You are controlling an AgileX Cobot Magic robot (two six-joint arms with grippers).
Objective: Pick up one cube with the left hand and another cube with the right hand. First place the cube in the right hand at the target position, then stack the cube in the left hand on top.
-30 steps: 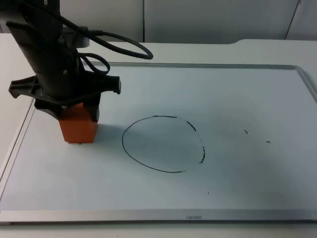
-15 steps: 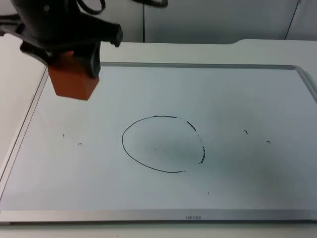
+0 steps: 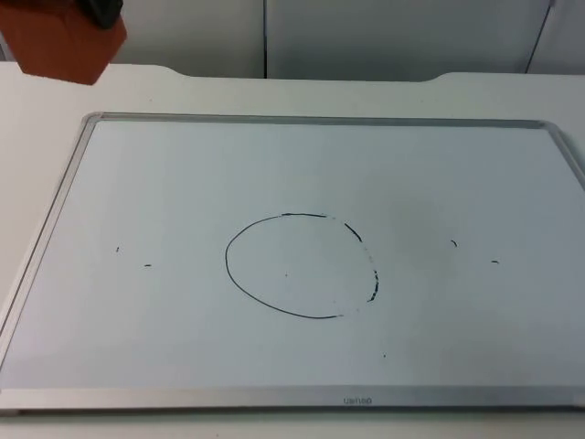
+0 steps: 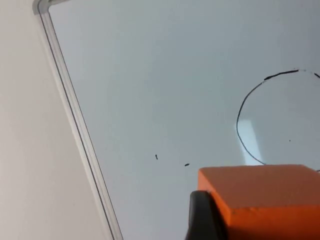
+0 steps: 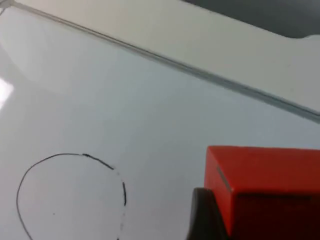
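The orange cube (image 3: 62,48) hangs high up at the far left corner of the scene in the top view, lifted well clear of the whiteboard (image 3: 512,183) that lies on the tabletop (image 3: 302,96). A dark bit of the left end effector (image 3: 99,11) sits against the cube's upper right edge, so it is gripping the cube. Down on the board, the hand-drawn black circle (image 3: 300,265) sits near the middle, with a few small ink marks scattered to either side.

From the left wrist view, the orange cube (image 4: 265,200) is clamped against a black fingertip (image 4: 202,217) of the left end effector, held in the air above the whiteboard (image 4: 150,90). The circle (image 4: 250,125) lies beyond the cube, and the board's metal frame (image 4: 75,125) runs alongside the bare tabletop (image 4: 30,150).

From the right wrist view, a red cube (image 5: 265,187) is gripped by the right end effector, its black fingertip (image 5: 207,215) pressed to the cube's side. It is held above the whiteboard (image 5: 125,100), with the circle (image 5: 70,192) off to one side below it.
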